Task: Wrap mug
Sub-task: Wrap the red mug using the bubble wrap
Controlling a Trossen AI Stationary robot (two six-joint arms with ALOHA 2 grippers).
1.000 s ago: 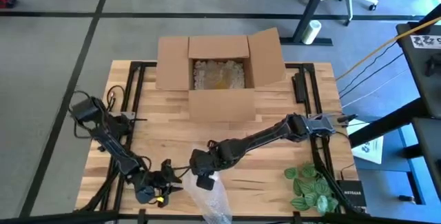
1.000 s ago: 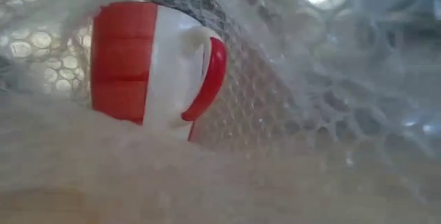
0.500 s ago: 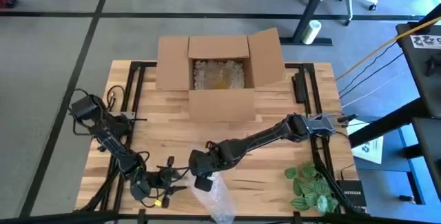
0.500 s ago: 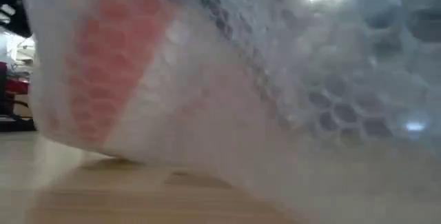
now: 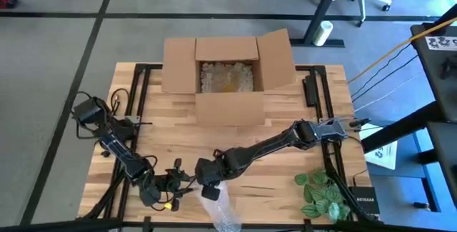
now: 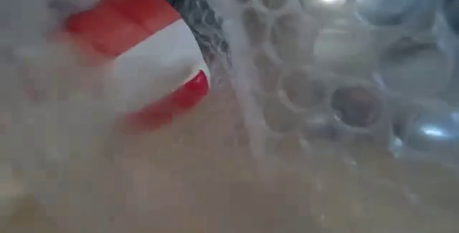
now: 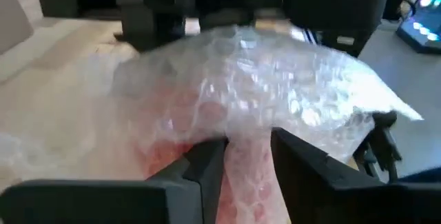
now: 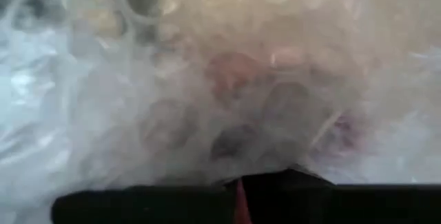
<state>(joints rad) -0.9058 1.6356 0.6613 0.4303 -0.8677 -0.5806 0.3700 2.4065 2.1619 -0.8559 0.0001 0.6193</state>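
A red and white mug [image 6: 136,54] lies tilted inside clear bubble wrap [image 5: 220,210] at the table's near edge, seen through the wrap in the low view. My left gripper [image 5: 173,188] is just left of the bundle with its fingers apart. My right gripper [image 5: 207,188] sits at the bundle's far end. Its fingers [image 8: 275,182] are together against the wrap [image 8: 207,79], which fills that view. In the high view the wrap hides the mug. My left gripper is open at the bubble wrap [image 7: 247,172], coming in level from the table's left. The wrap bulges over the mug just beyond the fingertips; one layer or several, I cannot tell. My right gripper is shut on the bubble wrap at the bundle's far end [image 5: 211,193], coming from the table's right. The wrap itself hides which part it has.
An open cardboard box [image 5: 227,75] with packing fill stands at the far middle of the table. Green leaves [image 5: 318,193] lie at the near right. The bundle reaches over the table's near edge [image 5: 257,221]. Bare wood [image 5: 178,132] lies between box and grippers.
The mug stood upright with its handle showing, the wrap then passed over it, and it now lies tipped inside the wrap. The bundle has drawn in narrower at the near edge. Both grippers have stayed close to it.
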